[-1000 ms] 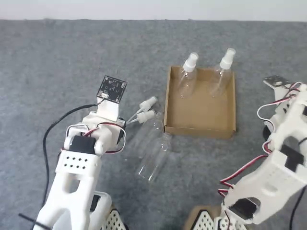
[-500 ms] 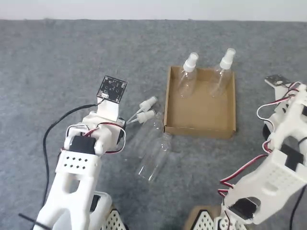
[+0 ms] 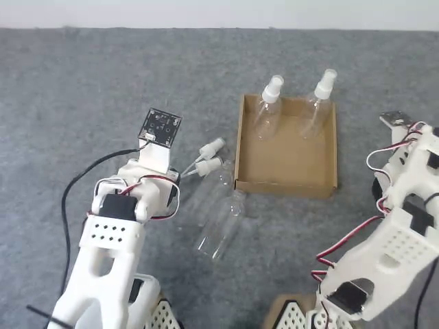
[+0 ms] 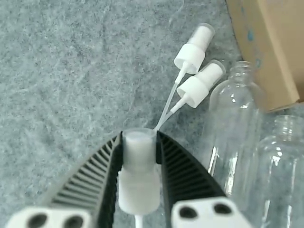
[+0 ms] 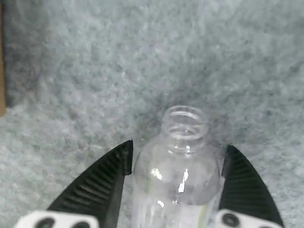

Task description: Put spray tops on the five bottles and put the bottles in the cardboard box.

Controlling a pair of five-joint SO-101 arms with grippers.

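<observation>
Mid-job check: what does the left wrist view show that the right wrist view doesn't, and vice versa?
Left wrist: the left gripper clamping a spray top, two loose spray tops, two capless bottles lying beside the cardboard box. Right wrist: the right gripper still part open around an open bottle. Both: the grey mat.

Seemingly felt-covered table [image 3: 82,82] carries cardboard box [image 3: 285,185], loose bottles [image 3: 221,223] and spray tops [image 3: 209,164].

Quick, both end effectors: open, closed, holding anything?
Left end effector: closed on a spray top.
Right end effector: still part open around an uncapped bottle.
</observation>
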